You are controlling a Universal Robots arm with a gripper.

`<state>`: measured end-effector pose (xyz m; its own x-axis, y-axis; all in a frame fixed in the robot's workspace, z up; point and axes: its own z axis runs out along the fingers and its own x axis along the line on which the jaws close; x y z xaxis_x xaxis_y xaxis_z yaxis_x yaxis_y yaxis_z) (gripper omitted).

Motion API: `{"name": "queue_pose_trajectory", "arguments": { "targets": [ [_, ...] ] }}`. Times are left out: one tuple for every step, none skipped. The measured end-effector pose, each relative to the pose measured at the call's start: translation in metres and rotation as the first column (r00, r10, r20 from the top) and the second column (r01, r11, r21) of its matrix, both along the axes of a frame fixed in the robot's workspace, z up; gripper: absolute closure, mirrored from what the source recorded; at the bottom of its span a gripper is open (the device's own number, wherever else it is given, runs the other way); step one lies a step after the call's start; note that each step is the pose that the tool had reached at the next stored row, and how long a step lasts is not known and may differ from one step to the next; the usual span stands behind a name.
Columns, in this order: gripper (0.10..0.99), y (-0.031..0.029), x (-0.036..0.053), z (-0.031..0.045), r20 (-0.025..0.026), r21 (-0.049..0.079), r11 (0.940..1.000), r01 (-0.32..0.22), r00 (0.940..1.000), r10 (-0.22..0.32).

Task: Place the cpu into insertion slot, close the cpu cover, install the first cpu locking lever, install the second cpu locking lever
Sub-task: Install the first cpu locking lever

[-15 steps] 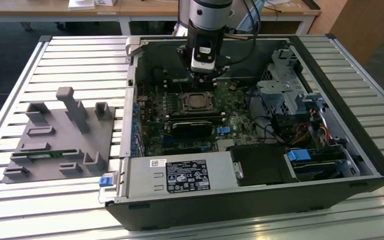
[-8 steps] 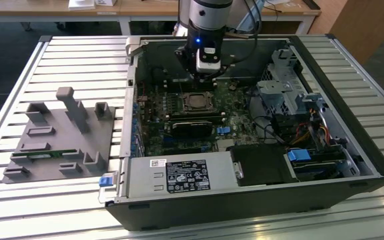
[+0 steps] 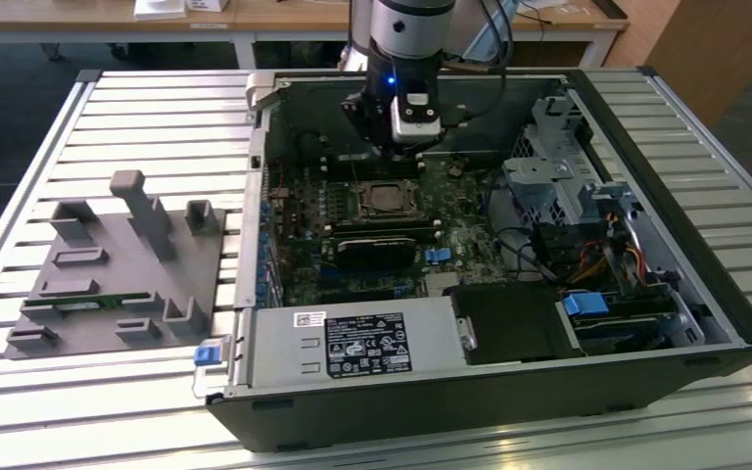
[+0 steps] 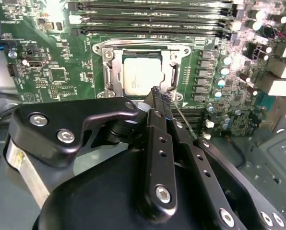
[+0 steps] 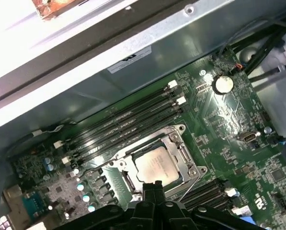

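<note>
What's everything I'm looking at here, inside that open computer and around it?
computer case: one, black, open, lying on the slatted table.
slatted table: one, silvery metal, under everything.
motherboard: one, green, inside the case.
cpu cover: one, silvery frame, mid-board.
cpu: one, silver-grey, showing through the cover's window.
memory slots: several, black, in a row beside the cover.
power supply: one, grey with a label, at the case's near end in the exterior view.
fixture tray: one, grey, on the table at the exterior view's left of the case.
robot arm: one, silver and black, reaching down into the case.
tool: one, black, fingers shut, tip by the cpu cover's edge.
</note>
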<state>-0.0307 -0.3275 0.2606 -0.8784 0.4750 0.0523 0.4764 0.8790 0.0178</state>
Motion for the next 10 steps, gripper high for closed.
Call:
{"name": "queue_pose_trajectory", "arguments": {
  "targets": [
    [0.98,0.0,0.0,-0.0001,0.0062,0.0,1.0,-0.006,1.0,0.006],
    [0.98,0.0,0.0,-0.0001,0.0116,0.0,0.9999,-0.013,0.9999,0.013],
    [0.98,0.0,0.0,-0.0002,0.0162,0.0,0.9998,-0.021,0.9997,0.021],
    [0.98,0.0,0.0,-0.0003,0.0199,0.0,0.9995,-0.033,0.9993,0.033],
    [0.98,0.0,0.0,-0.0004,0.0212,0.0,0.9989,-0.048,0.9986,0.048],
    [0.98,0.0,0.0,-0.0006,0.0221,0.0,0.998,-0.064,0.9977,0.064],
    [0.98,0.0,0.0,-0.0007,0.0229,0.0,0.9968,-0.08,0.9965,0.08],
    [0.98,0.0,0.0,-0.0009,0.0236,0.001,0.9953,-0.097,0.995,0.097],
    [0.98,0.0,0.0,-0.001,0.0241,0.001,0.9934,-0.114,0.9931,0.114],
    [0.98,0.0,0.0,-0.0011,0.0246,0.001,0.9912,-0.132,0.9909,0.132]
  ]
}}
